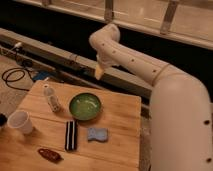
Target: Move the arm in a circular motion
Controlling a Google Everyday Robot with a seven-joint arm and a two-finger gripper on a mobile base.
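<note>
Hanging near the far edge of the wooden counter (pixel 120 107), the yellowish-tan claw (pixel 99 73) of our cream-white tubular arm (pixel 131 61) pointed down; we could not tell its state.

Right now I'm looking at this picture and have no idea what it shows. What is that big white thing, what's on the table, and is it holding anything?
The big white tube is a robot arm, bent at a rounded elbow. Its small tan tip is the claw, hanging in the air near the far edge of the wooden table, touching nothing; nothing seems held. There is one picture, looking down at the table from above. On it are a green bowl, a white cup, a white bottle, a black bar, a blue sponge and a small reddish item.
</note>
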